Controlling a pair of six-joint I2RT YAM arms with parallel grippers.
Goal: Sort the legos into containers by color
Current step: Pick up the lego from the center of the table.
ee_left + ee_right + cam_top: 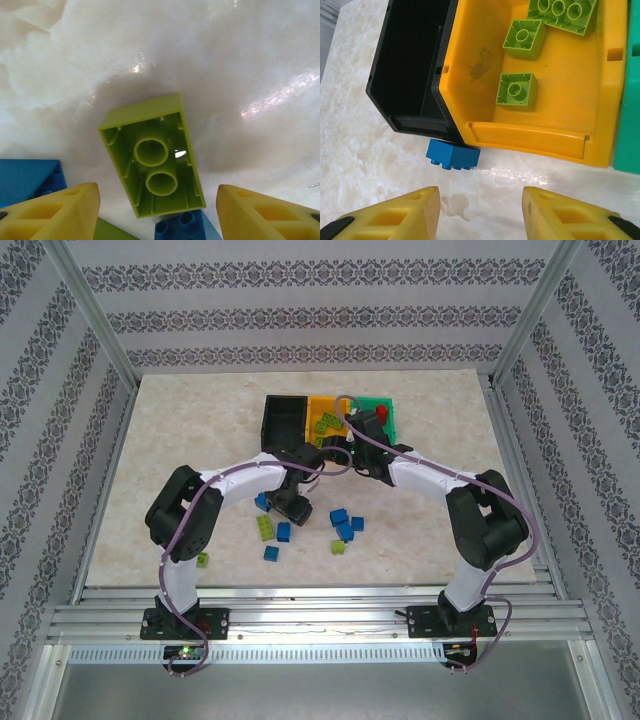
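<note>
Closest in, blue and lime legos (343, 528) lie scattered on the pale bench (150, 440). The left tool (157, 190) stands open over a lime brick (152, 155) lying hollow side up. Further on, the right tool (480, 192) hangs open and empty before the orange-yellow bin (560, 135) holding lime bricks (517, 90), and a blue brick (453, 154) sits just at the black bin (410, 60)

Green bin (629, 115) cropped right; blue brick (182, 226) cropped below.
</note>
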